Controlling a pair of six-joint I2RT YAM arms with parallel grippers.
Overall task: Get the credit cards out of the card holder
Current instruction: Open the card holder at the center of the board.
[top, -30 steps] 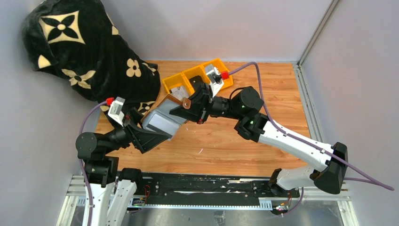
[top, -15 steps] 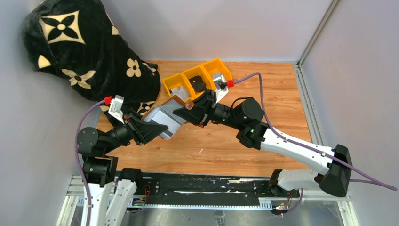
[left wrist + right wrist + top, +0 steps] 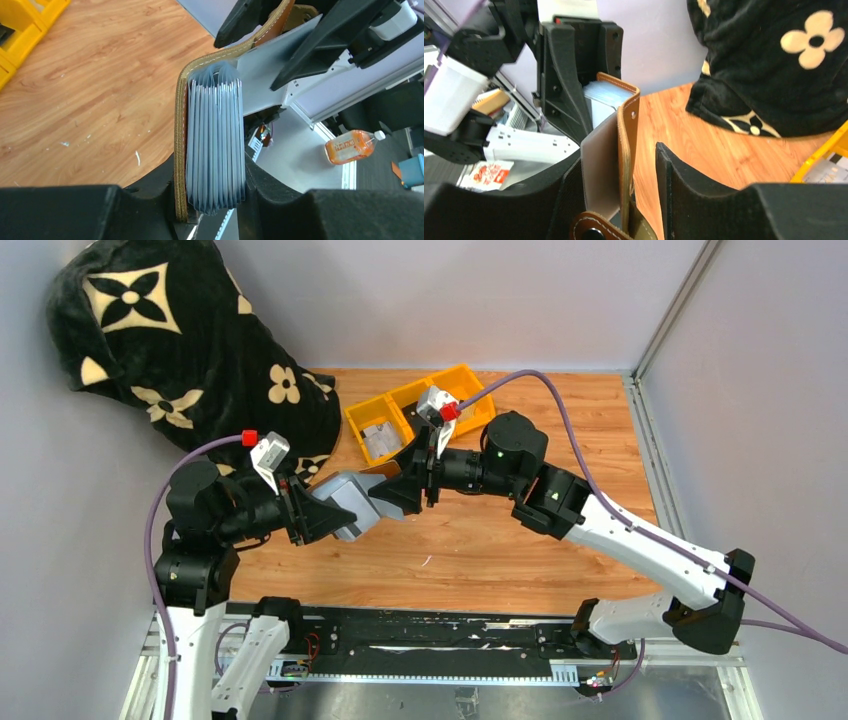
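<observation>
The card holder (image 3: 352, 498) hangs in the air between both arms, brown leather outside, grey inside. My left gripper (image 3: 335, 515) is shut on it: in the left wrist view the jaws (image 3: 212, 185) clamp the leather cover (image 3: 178, 150) and the fan of blue-grey sleeves (image 3: 215, 135). My right gripper (image 3: 392, 495) is open around the holder's flap (image 3: 624, 150); its left finger (image 3: 569, 200) lies against the grey face and its right finger (image 3: 684, 195) stands apart from the leather. The snap tab (image 3: 591, 227) hangs below. No credit cards show on their own; I cannot tell what the sleeves contain.
A yellow three-compartment tray (image 3: 460, 375) stands behind the right gripper, with grey flat pieces (image 3: 378, 435) in its left compartment. A black flowered blanket (image 3: 180, 340) fills the table's back-left corner. An orange bottle (image 3: 350, 147) lies beyond the table's near edge.
My left gripper has shut on the card holder and sunk slightly with it. The right gripper, earlier shut on the flap, has opened its jaws and turned its wrist.
</observation>
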